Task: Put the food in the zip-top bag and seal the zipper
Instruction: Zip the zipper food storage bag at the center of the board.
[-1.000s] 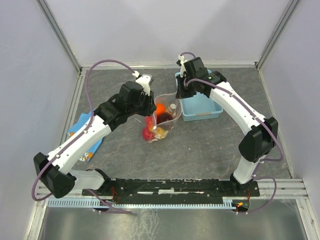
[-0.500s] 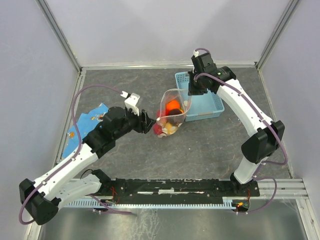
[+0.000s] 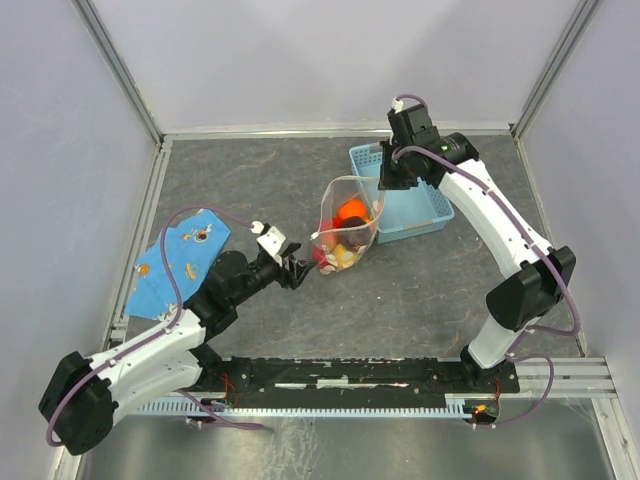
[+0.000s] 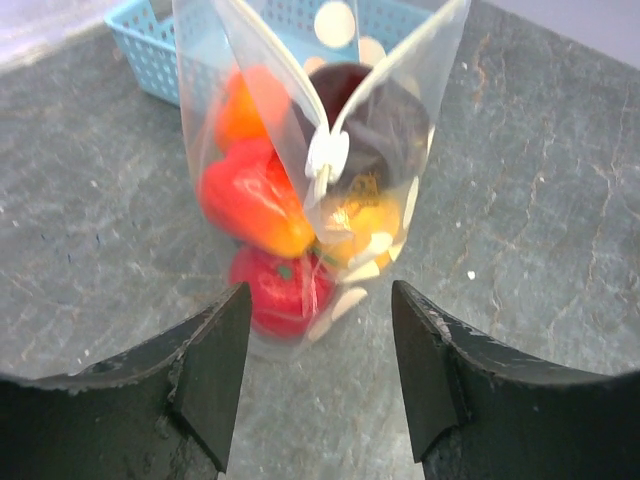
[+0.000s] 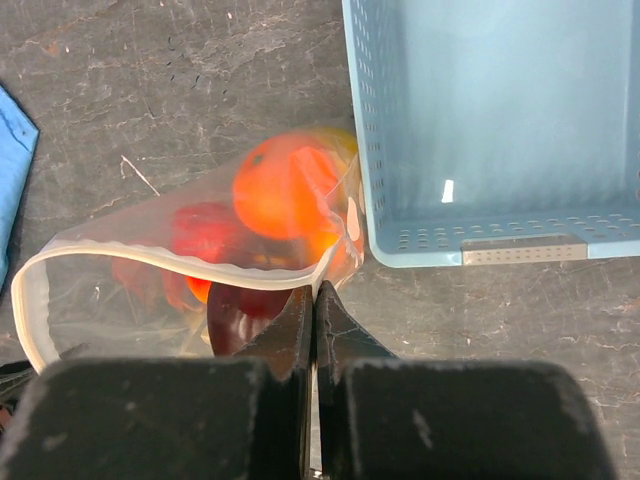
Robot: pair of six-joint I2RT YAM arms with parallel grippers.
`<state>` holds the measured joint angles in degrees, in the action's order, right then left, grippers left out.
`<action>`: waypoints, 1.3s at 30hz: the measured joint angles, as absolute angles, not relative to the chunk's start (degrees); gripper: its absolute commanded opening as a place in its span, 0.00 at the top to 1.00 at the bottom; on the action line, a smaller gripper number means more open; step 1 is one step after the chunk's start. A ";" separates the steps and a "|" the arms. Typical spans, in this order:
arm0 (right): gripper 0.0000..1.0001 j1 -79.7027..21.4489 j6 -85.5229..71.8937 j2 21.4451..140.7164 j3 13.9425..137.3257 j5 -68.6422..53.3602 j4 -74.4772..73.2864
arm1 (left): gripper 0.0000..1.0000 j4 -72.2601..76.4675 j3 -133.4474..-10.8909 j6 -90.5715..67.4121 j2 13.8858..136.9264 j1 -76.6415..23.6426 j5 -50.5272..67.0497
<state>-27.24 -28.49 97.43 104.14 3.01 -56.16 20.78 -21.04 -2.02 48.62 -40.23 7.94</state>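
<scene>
Right wrist: right pincer (image 5: pixel 313 293) clamped on zip-top bag (image 5: pixel 130 250) rim, holding mouth upright so food (image 5: pixel 285 190) cannot spill.
Left wrist: left pincer (image 4: pixel 320 300) apart, empty, aimed at zipper (image 4: pixel 275 70).

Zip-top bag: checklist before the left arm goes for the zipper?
1. Food inside zip-top bag: ok.
2. Right gripper, fingers shut on the bag's rim: ok.
3. Left gripper open, facing the bag, not touching it: ok.
4. Zipper closed: not ok, mouth gapes.
5. Bag clear of the basket: cannot tell, they sit very close.
</scene>
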 measured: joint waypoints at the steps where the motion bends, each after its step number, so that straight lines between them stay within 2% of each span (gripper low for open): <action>1: 0.98 -27.22 -28.67 97.34 104.12 2.87 -56.16 | 0.37 21.85 -20.86 -1.61 48.95 -40.27 7.94; 9: 0.98 -27.09 -29.45 96.88 102.39 1.85 -55.51 | 0.43 40.82 -18.20 -0.62 57.82 -40.27 6.11; 16: 0.98 -26.96 -30.20 96.36 101.32 1.04 -54.72 | 0.44 50.50 -17.45 -0.62 64.58 -40.27 6.42; 24: 0.98 -26.96 -30.46 96.16 100.47 0.89 -54.43 | 0.60 56.36 -17.52 -0.69 67.88 -40.27 9.37; 31: 0.98 -26.96 -30.70 96.05 100.36 0.89 -54.26 | 0.54 57.21 -18.13 -0.69 69.43 -40.27 11.79; 35: 0.98 -26.96 -30.83 96.05 100.22 0.84 -54.06 | 0.55 58.06 -18.94 -0.69 70.52 -40.27 12.84; 37: 0.98 -26.96 -30.85 96.05 100.12 0.64 -53.98 | 0.60 58.61 -19.20 -0.69 71.16 -40.27 13.23; 39: 0.98 -26.96 -30.85 96.05 100.03 0.45 -53.89 | 0.71 58.87 -19.57 -0.69 71.81 -40.27 13.63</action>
